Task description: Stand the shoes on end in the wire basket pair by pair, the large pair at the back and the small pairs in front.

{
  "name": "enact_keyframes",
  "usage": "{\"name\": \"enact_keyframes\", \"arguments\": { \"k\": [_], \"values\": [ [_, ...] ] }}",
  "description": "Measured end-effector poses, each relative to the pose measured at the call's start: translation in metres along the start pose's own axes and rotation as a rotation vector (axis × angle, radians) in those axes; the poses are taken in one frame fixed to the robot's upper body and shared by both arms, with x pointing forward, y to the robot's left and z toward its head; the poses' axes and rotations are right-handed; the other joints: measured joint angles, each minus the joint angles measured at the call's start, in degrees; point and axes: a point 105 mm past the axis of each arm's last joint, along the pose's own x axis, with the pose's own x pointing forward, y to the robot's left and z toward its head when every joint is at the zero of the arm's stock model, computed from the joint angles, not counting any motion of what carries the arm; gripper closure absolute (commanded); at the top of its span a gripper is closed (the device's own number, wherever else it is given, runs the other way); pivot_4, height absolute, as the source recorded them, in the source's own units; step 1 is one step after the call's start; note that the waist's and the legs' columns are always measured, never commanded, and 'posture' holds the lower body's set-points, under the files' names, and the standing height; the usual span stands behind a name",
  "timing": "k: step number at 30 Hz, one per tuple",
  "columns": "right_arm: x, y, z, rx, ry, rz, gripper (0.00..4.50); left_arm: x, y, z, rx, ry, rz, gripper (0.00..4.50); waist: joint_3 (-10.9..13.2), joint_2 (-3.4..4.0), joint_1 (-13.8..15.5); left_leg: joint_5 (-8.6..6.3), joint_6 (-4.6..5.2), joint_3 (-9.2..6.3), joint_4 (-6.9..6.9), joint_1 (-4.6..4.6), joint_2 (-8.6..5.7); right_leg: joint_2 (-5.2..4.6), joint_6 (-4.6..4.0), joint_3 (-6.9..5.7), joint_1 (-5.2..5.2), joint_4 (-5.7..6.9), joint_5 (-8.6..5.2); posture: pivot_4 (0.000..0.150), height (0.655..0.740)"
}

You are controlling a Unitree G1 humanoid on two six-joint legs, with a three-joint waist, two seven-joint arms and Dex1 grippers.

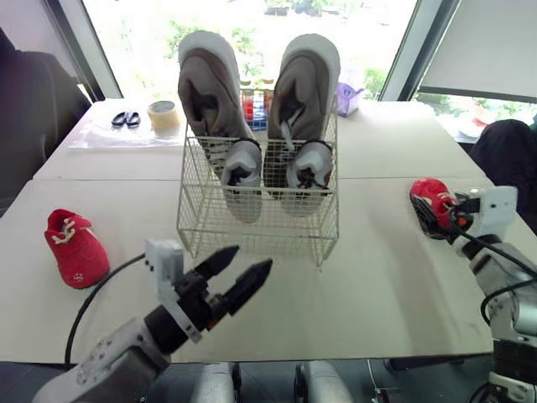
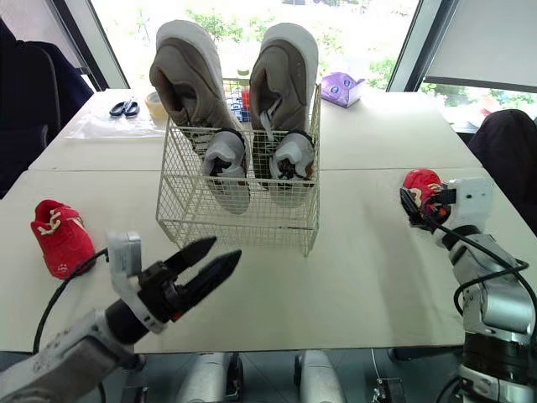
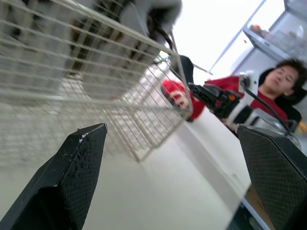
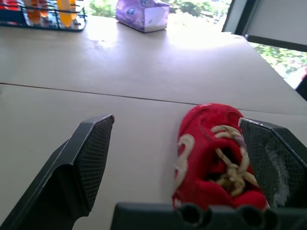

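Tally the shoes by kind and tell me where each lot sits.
Large grey-brown shoes: 2, on end at the back of the wire basket
Small grey shoes: 2, in the basket in front of them
Small red shoes: 2, on the table, one below the open fingers of the right tool
Total: 6

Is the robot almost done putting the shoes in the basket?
Almost. The big pair and small grey pair stand in the wire basket. The open right gripper is over one red shoe; the other red shoe lies untouched on the table. Both remain.
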Motion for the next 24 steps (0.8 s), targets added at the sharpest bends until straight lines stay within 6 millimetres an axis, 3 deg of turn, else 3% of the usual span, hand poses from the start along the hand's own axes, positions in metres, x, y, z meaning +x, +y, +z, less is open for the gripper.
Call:
{"name": "enact_keyframes", "arguments": {
  "k": [4,9,17,24],
  "values": [
    [-0.018,0.001,-0.008,0.016,0.013,-0.068,0.0,-0.002,-0.01,-0.009,-0.083,0.033,-0.046,0.09,-0.1,0.23,-0.1,-0.01,0.0,0.01,0.0,-0.12,0.02,0.01,-0.03,0.03,-0.16,0.01,-0.02,0.15,0.6552],
    [-0.04,0.009,-0.033,0.094,0.082,-0.114,0.0,-0.002,-0.014,-0.009,-0.035,0.103,-0.094,0.09,-0.2,0.27,0.1,-0.01,0.0,0.04,0.02,-0.3,0.01,0.01,-0.04,0.05,-0.47,0.04,-0.03,0.15,0.6552],
    [-0.035,0.014,-0.039,0.224,0.058,-0.131,0.0,0.004,-0.022,0.003,-0.03,0.178,-0.192,0.09,-0.2,0.27,-0.2,-0.01,0.01,0.12,0.07,-0.32,0.01,0.03,-0.04,0.15,-0.46,0.12,-0.02,0.15,0.6552],
    [-0.011,0.0,-0.069,0.304,0.103,-0.164,0.0,0.003,-0.02,0.002,-0.032,0.222,-0.162,0.09,-0.2,0.27,-0.1,-0.01,0.01,0.15,0.16,-0.32,0.0,0.04,-0.04,0.18,-0.46,0.15,-0.02,0.15,0.6552]
  ]
}}
